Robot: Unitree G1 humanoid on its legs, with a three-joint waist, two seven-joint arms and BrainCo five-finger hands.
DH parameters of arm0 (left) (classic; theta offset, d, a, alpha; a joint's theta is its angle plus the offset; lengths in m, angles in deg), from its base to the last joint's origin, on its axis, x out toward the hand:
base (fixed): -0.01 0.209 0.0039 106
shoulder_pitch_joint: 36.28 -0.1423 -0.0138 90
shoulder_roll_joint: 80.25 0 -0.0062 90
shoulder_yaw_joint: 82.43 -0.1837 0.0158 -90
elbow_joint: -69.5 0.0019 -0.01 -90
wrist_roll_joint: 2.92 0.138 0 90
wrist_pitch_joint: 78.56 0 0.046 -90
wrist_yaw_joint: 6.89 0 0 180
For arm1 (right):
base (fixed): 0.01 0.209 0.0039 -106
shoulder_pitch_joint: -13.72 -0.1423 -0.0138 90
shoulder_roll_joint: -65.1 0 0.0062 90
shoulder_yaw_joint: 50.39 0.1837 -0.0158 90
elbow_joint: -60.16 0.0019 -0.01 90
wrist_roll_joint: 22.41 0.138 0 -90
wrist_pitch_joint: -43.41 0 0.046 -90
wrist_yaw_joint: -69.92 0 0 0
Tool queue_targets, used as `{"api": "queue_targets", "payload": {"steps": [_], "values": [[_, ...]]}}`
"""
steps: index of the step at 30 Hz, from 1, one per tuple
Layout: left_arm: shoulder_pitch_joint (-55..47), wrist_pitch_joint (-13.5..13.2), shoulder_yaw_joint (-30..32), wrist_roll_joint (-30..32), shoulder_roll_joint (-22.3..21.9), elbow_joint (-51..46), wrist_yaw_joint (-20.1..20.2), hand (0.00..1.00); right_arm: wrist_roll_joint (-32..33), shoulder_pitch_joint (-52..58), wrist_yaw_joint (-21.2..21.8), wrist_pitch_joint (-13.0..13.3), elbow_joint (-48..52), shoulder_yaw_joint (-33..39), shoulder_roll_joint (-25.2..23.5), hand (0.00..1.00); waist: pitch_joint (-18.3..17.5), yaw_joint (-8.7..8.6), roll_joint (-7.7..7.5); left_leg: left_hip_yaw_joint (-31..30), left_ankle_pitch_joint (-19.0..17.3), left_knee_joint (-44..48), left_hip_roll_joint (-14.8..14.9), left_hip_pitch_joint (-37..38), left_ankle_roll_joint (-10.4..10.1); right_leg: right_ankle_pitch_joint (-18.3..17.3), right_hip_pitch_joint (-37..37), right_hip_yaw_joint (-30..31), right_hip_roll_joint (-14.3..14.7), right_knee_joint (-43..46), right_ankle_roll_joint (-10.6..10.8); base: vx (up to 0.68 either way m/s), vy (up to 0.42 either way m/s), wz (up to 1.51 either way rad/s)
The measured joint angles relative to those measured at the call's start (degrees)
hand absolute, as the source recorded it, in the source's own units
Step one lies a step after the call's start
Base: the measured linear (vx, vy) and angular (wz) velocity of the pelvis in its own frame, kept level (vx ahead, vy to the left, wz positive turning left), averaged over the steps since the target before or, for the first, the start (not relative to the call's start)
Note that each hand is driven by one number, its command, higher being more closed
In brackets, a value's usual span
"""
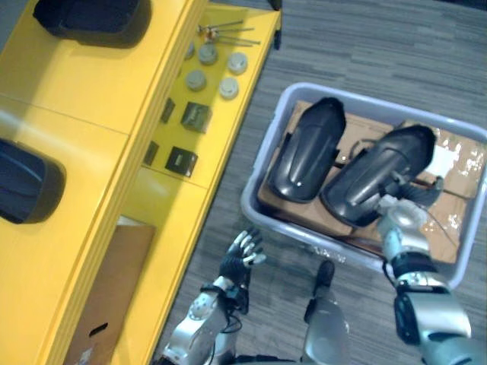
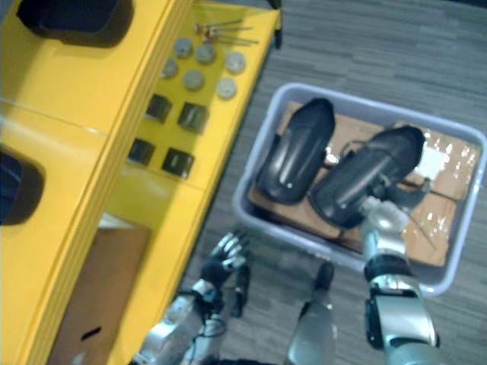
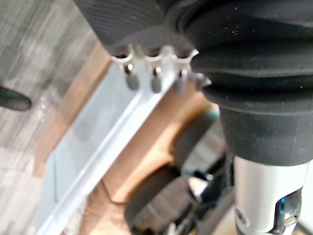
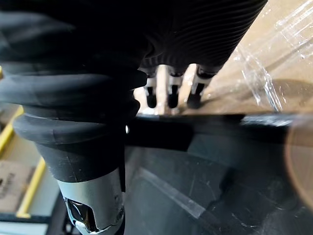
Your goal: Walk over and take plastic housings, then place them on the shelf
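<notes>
Two black plastic housings lie side by side on cardboard in a pale grey bin (image 1: 304, 239) on the floor: the left housing (image 1: 308, 152) and the right housing (image 1: 373, 171). My right hand (image 1: 396, 213) rests at the right long side of the right housing. In the right wrist view its straight fingers (image 4: 171, 95) reach over the rim of that housing (image 4: 195, 186), with the thumb on the near side. My left hand (image 1: 242, 255) hangs open just outside the bin's front left corner, holding nothing. Its fingers (image 3: 155, 81) point at the bin's rim (image 3: 112, 132).
A yellow shelf (image 1: 91, 84) runs along the left. Two more black housings (image 1: 91, 19) (image 1: 27, 182) sit on its top. A lower level holds grey round parts (image 1: 217, 72), small black boxes (image 1: 196, 116) and a cardboard sheet (image 1: 114, 289). Clear film (image 1: 456, 160) lies in the bin.
</notes>
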Motion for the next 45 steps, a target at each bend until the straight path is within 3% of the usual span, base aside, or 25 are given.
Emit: {"api": "queue_targets", "payload": {"steps": [1,2,6,12,20,26,31,35,38,41,43,45], "values": [[0.2,0.0,-0.1,-0.1,-0.1,0.0,0.0,0.0,0.0,-1.2,-0.7,-1.1,-1.8,0.1,0.6,0.0,0.0,0.03,0.08,-0.3,0.1,0.0,0.0,0.0,0.0,-0.1,0.0,-0.2,0.0,0.3,-0.1,-0.02,-0.002,0.14],[0.6,0.0,-0.1,-0.1,-0.2,0.1,0.0,0.0,0.0,-2.6,-0.7,-1.9,-4.4,0.2,1.7,1.0,0.2,0.05,0.4,-0.9,0.3,0.0,-0.1,-0.1,-0.1,-0.2,0.1,-1.0,-0.1,0.8,-0.3,-0.02,-0.005,0.17],[2.7,-0.1,-0.2,-0.2,-1.5,2.3,-0.1,0.0,-0.3,-6.8,-0.7,-4.6,-11.5,1.0,5.9,1.0,0.7,1.26,1.99,-2.2,1.1,-0.2,-0.1,-0.6,-0.3,-0.7,0.0,-2.6,-0.1,1.8,-1.0,-0.04,-0.015,0.19],[2.8,-0.2,-0.8,-2.2,-1.7,4.3,-0.4,0.0,-3.0,-10.2,2.0,-14.5,-19.5,4.5,13.0,1.0,0.7,2.27,4.6,-4.8,3.7,-2.8,0.0,-0.9,-0.9,-1.5,-0.2,-5.5,-0.2,2.9,-1.6,-0.04,-0.032,0.21],[1.7,-1.3,-0.8,-2.4,-1.6,4.0,0.3,0.0,-14.2,-12.6,7.6,-20.2,-22.6,6.6,14.9,1.0,0.6,2.96,4.92,-5.8,5.3,-4.3,0.0,-0.6,-1.2,-2.3,-0.7,-6.5,-0.5,4.7,-1.8,-0.02,-0.015,0.08],[-1.5,-1.5,-0.8,-2.4,-0.1,0.6,0.7,0.0,-24.3,-13.4,10.9,-19.4,-26.4,7.3,16.0,1.0,0.5,3.17,5.0,-7.2,6.8,-5.5,-0.6,-0.8,-1.3,-2.7,-0.8,-8.1,-1.3,5.5,-1.8,-0.02,0.003,0.16],[-3.8,-3.0,0.2,-2.4,1.0,-2.8,1.0,0.0,-31.6,-11.6,10.9,-14.1,-25.6,4.0,16.0,1.0,0.6,3.03,4.93,-7.1,7.5,-7.0,-0.4,0.0,-1.3,-2.5,-0.5,-8.0,-1.5,5.2,-1.6,0.0,-0.001,0.01],[-4.7,-3.1,2.7,-2.4,1.1,-6.1,2.0,0.0,-35.2,-6.3,10.7,-11.8,-14.0,-1.5,16.0,1.0,1.0,2.85,4.12,-5.6,7.6,-8.0,0.7,1.2,-1.4,-1.9,0.1,-7.2,-0.5,3.8,-1.6,0.01,-0.022,-0.16],[-5.2,-3.4,5.1,-2.1,2.3,-10.0,1.8,0.0,-38.4,-1.4,10.7,-11.9,-1.8,-4.8,15.2,1.0,1.0,2.31,2.47,-4.3,7.7,-9.0,1.9,2.0,-1.6,-1.5,0.2,-6.0,0.7,2.8,-1.8,0.04,-0.05,-0.2],[-5.4,-3.4,7.7,-0.3,3.3,-13.7,1.2,0.0,-41.7,4.6,10.7,-12.2,8.6,-4.8,12.4,1.0,0.7,0.95,-0.13,-3.4,7.5,-10.1,2.7,4.6,-1.9,-1.5,2.3,-5.6,1.5,1.8,-1.9,0.06,-0.041,-0.15],[-5.0,-3.4,9.7,2.2,5.1,-17.6,0.7,0.0,-44.4,9.3,10.8,-12.3,16.0,-4.9,10.0,1.0,0.4,0.4,-2.84,-2.0,7.4,-10.9,3.3,6.2,-2.0,-1.5,3.1,-4.6,2.1,1.2,-2.0,0.04,-0.019,-0.25],[-4.7,-3.3,10.7,3.4,6.1,-19.1,0.7,0.0,-45.8,11.7,10.8,-12.4,19.5,-4.9,8.7,1.0,-0.2,-0.38,-4.05,-1.6,7.2,-11.0,3.3,6.4,-2.1,-1.4,3.2,-4.4,2.1,0.9,-2.1,0.03,-0.01,-0.15]]}}
